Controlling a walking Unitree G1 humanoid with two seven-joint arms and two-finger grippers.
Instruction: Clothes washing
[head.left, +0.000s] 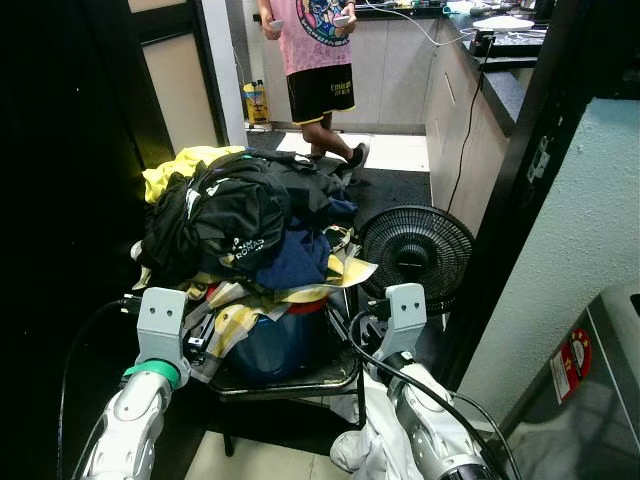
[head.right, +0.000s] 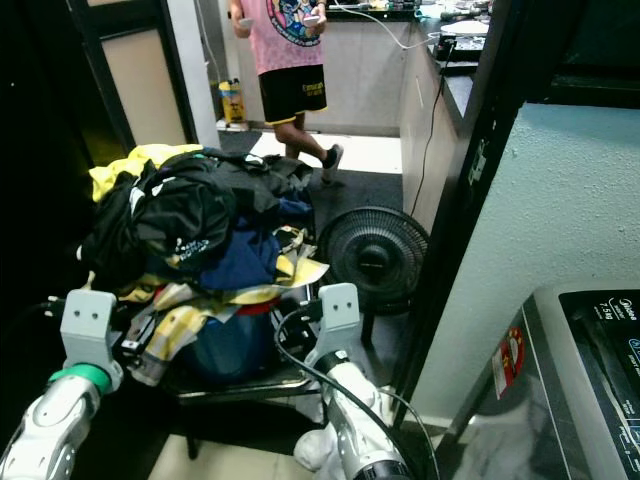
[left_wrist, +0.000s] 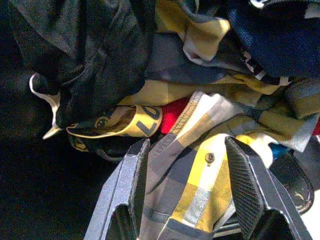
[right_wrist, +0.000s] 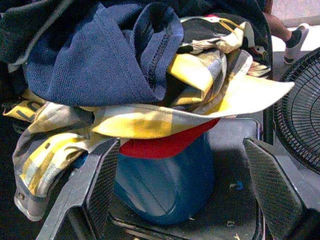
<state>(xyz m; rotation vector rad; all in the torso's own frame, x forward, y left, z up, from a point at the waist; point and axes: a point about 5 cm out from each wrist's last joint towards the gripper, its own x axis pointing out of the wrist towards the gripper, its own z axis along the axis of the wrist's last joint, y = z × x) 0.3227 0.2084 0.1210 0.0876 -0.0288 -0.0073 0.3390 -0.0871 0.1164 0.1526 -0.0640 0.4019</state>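
A blue bucket (head.left: 275, 345) with a red rim stands on a low dark stool (head.left: 300, 385), heaped far above its brim with a pile of clothes (head.left: 240, 225): black garments on top, a navy shirt (right_wrist: 95, 65) beneath them, and a yellow-and-grey checked shirt (left_wrist: 200, 185) spilling over the sides. The left pincer (left_wrist: 190, 192) is at the pile's left flank, its two black fingers spread wide with the hanging checked shirt lying between them; the cloth looks close to or against the fingers, but nothing is clamped. The right pincer (right_wrist: 187, 192) is at the bucket's right side, its fingers also spread wide, with the bucket's blue wall and red rim seen between them and apart from both fingers; the drooping edge of the checked shirt hangs just above that gap. A black floor fan (head.left: 415, 255) stands just to the right of the stool. At the lower right is the corner of a grey washing machine (head.right: 590, 370). Farther back, a person (head.left: 318, 70) in a pink shirt and black shorts stands by a kitchen surface (head.left: 505, 85) holding a controller in each hand.
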